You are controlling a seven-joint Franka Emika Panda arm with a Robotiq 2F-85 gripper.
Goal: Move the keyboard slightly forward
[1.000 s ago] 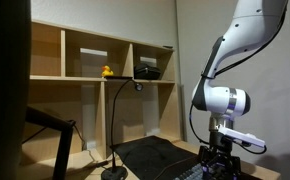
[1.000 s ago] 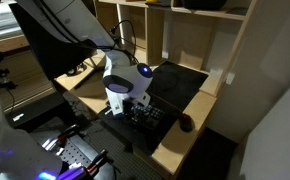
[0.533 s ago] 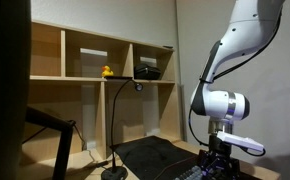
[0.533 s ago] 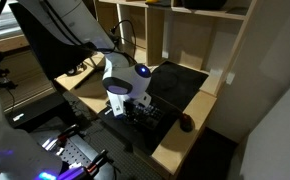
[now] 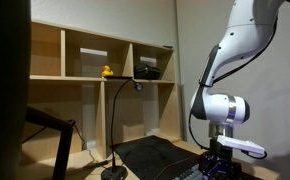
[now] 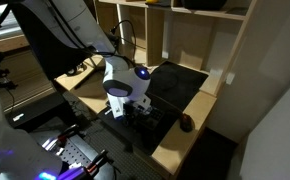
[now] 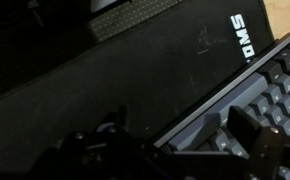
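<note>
Above the keyboard (image 5: 188, 173), in an exterior view: gripper (image 5: 220, 164) low over the keys; desk mat (image 5: 150, 153) behind the keyboard; gooseneck stand (image 5: 115, 168) left of the mat; shelf unit (image 5: 95, 50) farther back, bearing a yellow duck (image 5: 107, 71). In an exterior view: mouse (image 6: 186, 123) just beside the keyboard's end. Wrist view: jaws spread apart, straddling the keyboard's edge; mat adjoining.

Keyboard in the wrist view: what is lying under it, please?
The black desk mat, with white lettering, reaches the edge of the keyboard and seems to continue beneath it. How far it goes under cannot be seen: the keyboard covers that part.
</note>
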